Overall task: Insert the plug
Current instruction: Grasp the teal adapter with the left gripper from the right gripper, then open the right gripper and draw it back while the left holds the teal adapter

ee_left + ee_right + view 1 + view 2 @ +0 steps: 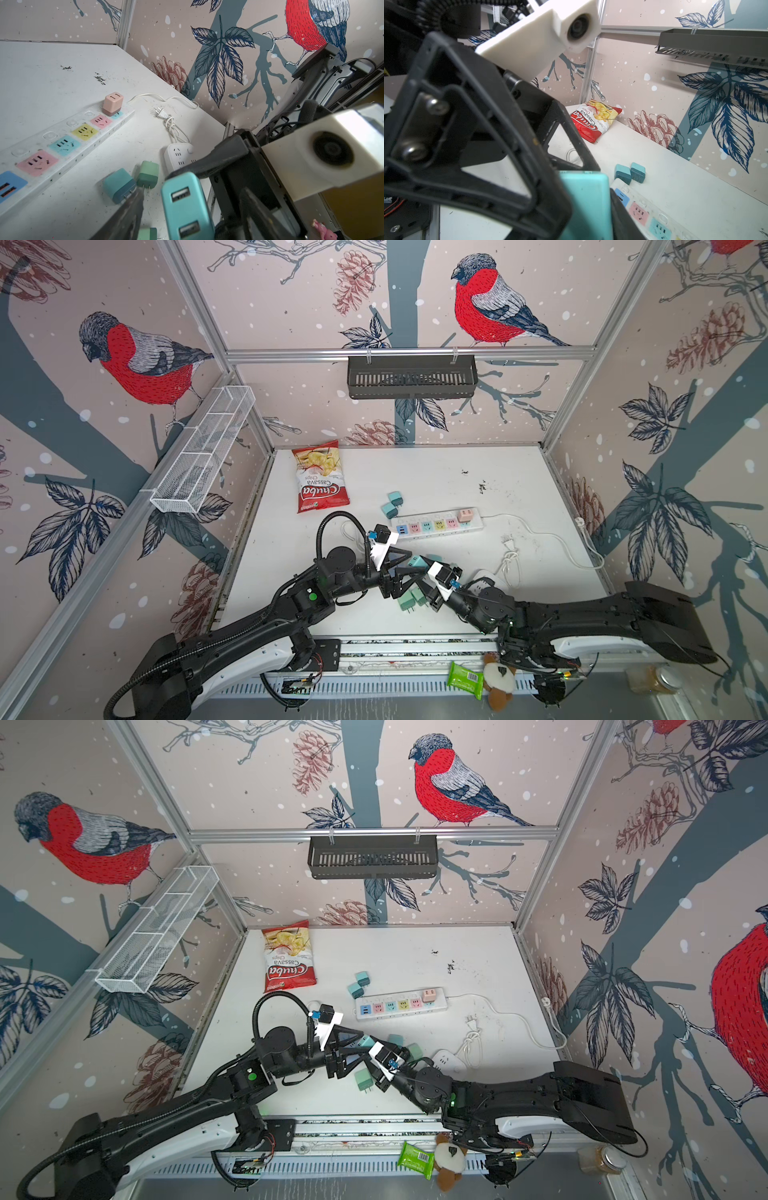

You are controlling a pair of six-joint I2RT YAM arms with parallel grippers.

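The right hand (588, 218) is clenched on the teal plug (417, 562), holding it above the front middle of the table (415, 472). The plug is on the near side of the power strip (436, 524) and apart from it. In the left wrist view its face with two USB ports is turned towards the camera. The left hand (187, 216) is spread, with one finger on either side of the plug and a gap showing beside one of them. A pink plug (112, 104) sits in the strip's end socket. Two green plugs (409, 601) lie on the table below the hands.
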